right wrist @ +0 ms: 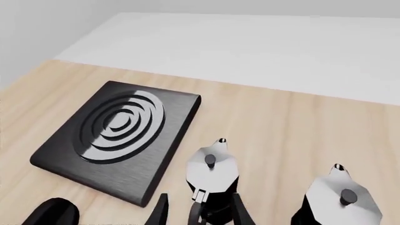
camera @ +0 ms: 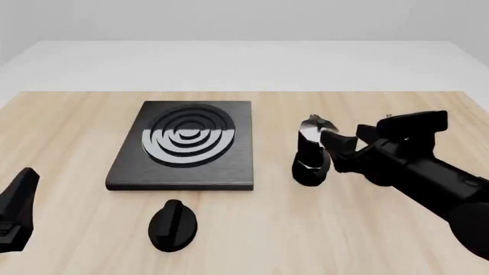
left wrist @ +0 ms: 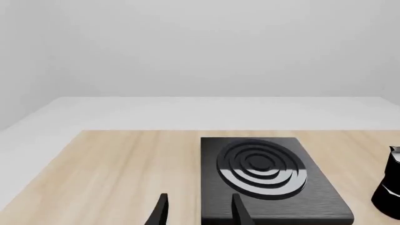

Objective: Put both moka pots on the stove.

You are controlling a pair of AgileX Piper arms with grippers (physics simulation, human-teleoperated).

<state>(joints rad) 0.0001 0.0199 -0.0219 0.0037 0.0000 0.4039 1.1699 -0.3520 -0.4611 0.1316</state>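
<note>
The stove (camera: 183, 146) lies left of the table's middle, its ring burner bare. One moka pot (camera: 312, 152) stands upright on the wood to the stove's right. My right gripper (camera: 334, 150) is open, with its fingers on either side of this moka pot (right wrist: 212, 176) on its handle side. A second moka pot (right wrist: 340, 201) stands beside it, hidden behind the right arm in the front view. My left gripper (camera: 23, 186) hangs open and empty at the near left, well short of the stove (left wrist: 262, 173). A moka pot (left wrist: 390, 183) shows at the edge of the left wrist view.
A black oval knob (camera: 172, 224) lies on the wood just in front of the stove. The table's far edge runs behind the stove, with a pale floor beyond.
</note>
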